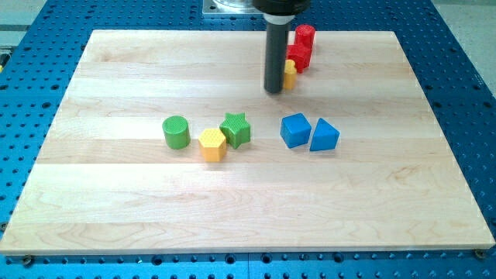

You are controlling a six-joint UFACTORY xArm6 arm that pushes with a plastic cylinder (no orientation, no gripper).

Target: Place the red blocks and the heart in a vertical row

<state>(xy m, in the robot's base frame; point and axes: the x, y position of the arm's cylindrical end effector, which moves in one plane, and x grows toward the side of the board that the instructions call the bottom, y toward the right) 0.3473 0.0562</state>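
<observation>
My tip stands on the board near the view's top, right of centre. It touches the left side of a yellow block, which is partly hidden behind the rod; its shape cannot be made out. Just above that, a red block sits against it, and a red cylinder stands above that one, close to the board's top edge. The three lie in a short line slanting up to the right.
In the board's middle are a green cylinder, a yellow hexagon touching a green star, then a blue cube touching a blue triangle. The wooden board lies on a blue perforated table.
</observation>
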